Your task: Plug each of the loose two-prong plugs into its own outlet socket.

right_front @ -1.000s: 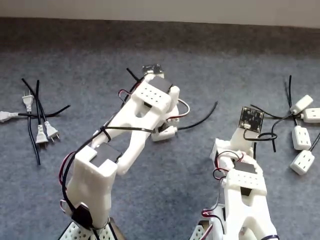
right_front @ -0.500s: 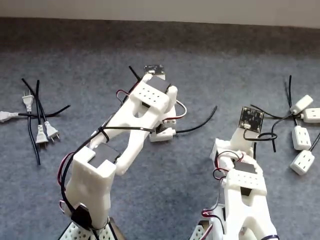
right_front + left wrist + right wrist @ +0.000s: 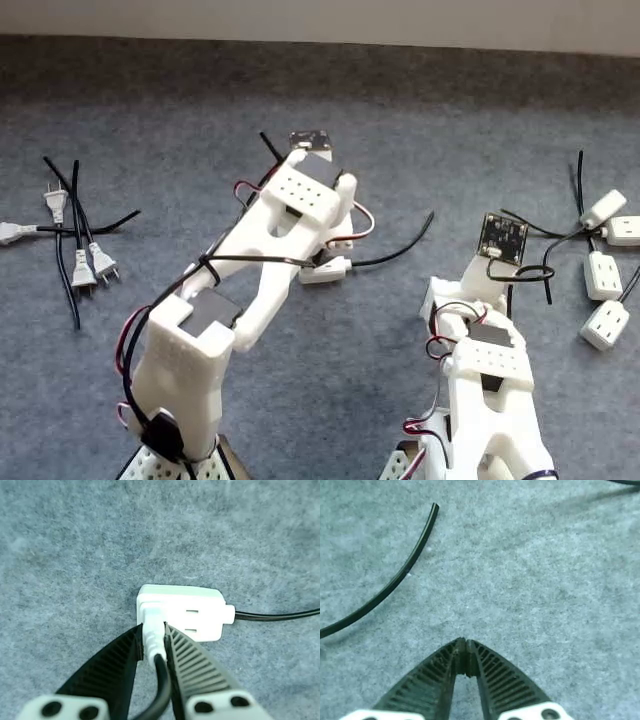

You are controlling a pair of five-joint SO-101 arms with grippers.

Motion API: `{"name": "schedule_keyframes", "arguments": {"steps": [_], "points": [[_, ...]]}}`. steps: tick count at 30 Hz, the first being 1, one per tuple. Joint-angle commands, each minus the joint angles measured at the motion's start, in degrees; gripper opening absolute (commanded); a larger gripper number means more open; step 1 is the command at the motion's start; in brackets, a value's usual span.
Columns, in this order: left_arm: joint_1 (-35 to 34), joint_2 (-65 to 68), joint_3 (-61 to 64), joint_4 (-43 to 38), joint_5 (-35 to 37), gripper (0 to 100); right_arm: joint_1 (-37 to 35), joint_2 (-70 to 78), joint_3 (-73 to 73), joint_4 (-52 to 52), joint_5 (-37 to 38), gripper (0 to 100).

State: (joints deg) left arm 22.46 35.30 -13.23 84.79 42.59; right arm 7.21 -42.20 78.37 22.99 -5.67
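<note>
The left gripper [image 3: 154,645], clamped on a white plug [image 3: 151,630], had pressed down over the last second, apparently seating it in the outlet socket [image 3: 190,612] mid-table. The right gripper [image 3: 466,660] sat closed and empty. More loose plugs [image 3: 80,265] waited at the table's left edge.

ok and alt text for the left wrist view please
The left claw is shut on a white two-prong plug, holding it against the face of a white outlet socket that lies on grey carpet. A free pair of slots shows beside the plug, and the socket's black cord runs off across the carpet.
</note>
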Motion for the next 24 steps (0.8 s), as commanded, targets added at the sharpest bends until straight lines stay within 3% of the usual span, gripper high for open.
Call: {"name": "schedule_keyframes", "arguments": {"steps": [1,6,14,24], "points": [[-1.1,1.9,1.9,-0.7,-0.4,1,-0.8,-0.1,-0.2,-1.1,0.1,0.7],[-2.2,1.5,1.6,-0.3,-0.4,6,-0.8,-0.1,-0.2,-1.1,0.1,0.7],[-1.3,1.3,0.7,2.5,-0.2,39,-0.8,-0.1,-0.2,-1.1,0.1,0.7],[-1.7,1.3,-19.6,13.7,-0.4,42,-0.8,-0.1,-0.2,-1.1,0.1,0.7]]}}
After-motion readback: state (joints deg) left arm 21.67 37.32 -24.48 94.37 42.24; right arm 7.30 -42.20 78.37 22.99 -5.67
